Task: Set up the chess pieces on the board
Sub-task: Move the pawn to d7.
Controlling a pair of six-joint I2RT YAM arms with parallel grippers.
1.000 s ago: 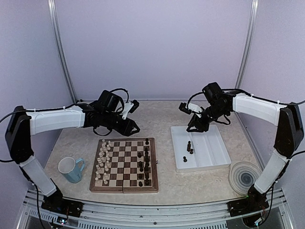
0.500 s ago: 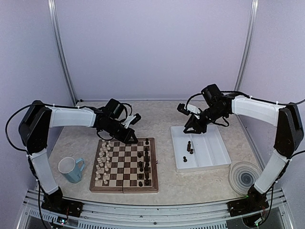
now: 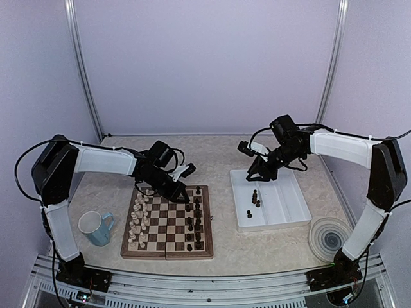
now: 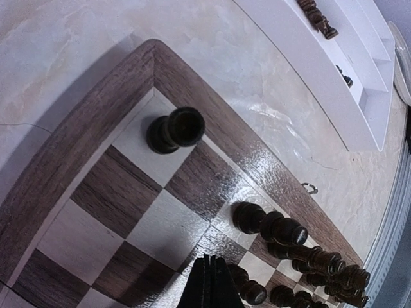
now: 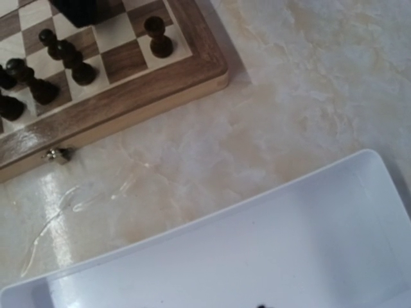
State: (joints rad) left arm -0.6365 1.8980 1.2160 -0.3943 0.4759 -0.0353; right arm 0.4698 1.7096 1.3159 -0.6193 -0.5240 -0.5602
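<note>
The board [image 3: 167, 254] lies at centre left. Dark chess pieces [image 3: 192, 224] stand along its right columns and cream ones along its left. One dark piece [image 4: 174, 129] stands alone on the far corner square, with others [image 4: 270, 226] lined up on the near side of it. My left gripper [image 3: 183, 194] hovers over the board's far edge. Its fingers [image 4: 210, 282] are pressed together with nothing between them. My right gripper [image 3: 255, 171] hangs over the far left corner of the white tray [image 3: 292, 221], which holds a few dark pieces [image 3: 255, 197]. Its fingers do not show in the right wrist view.
A light blue mug [image 3: 95, 228] stands left of the board. A grey round disc [image 3: 329, 237] lies right of the tray. The board's corner [image 5: 128, 96] and the tray's rim [image 5: 212, 218] are separated by a strip of bare marbled tabletop.
My left arm has swung right and down onto the board's far edge and its jaws have closed from open. The right gripper has drifted slightly left over the tray corner.
</note>
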